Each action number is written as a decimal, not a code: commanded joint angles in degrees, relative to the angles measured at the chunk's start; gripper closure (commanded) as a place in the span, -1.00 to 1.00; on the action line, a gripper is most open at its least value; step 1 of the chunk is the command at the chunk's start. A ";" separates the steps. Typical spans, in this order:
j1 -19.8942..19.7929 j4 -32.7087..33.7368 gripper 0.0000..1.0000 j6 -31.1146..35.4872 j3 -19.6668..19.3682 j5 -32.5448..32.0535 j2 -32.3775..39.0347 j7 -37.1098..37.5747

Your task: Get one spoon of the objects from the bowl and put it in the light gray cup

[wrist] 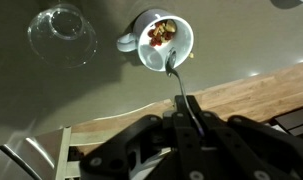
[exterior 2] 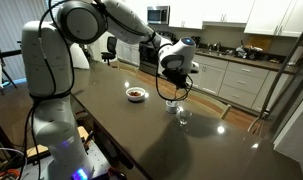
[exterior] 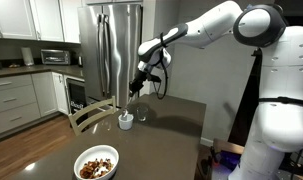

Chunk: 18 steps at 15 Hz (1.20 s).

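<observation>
My gripper is shut on the thin handle of the spoon, directly above the light gray cup. In the wrist view the spoon's tip reaches the cup's near rim, and brown and reddish objects lie inside the cup. In both exterior views the gripper hangs over the cup, spoon pointing down. The white bowl holds more brown chunks and stands apart from the cup on the dark table.
A small clear glass stands close beside the cup. A wooden chair is at the table's far edge, with a steel fridge behind it. The robot's base stands at the table's side.
</observation>
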 commanded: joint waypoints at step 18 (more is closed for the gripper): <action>4.41 -4.22 0.94 -17.11 5.49 26.41 -2.21 -19.21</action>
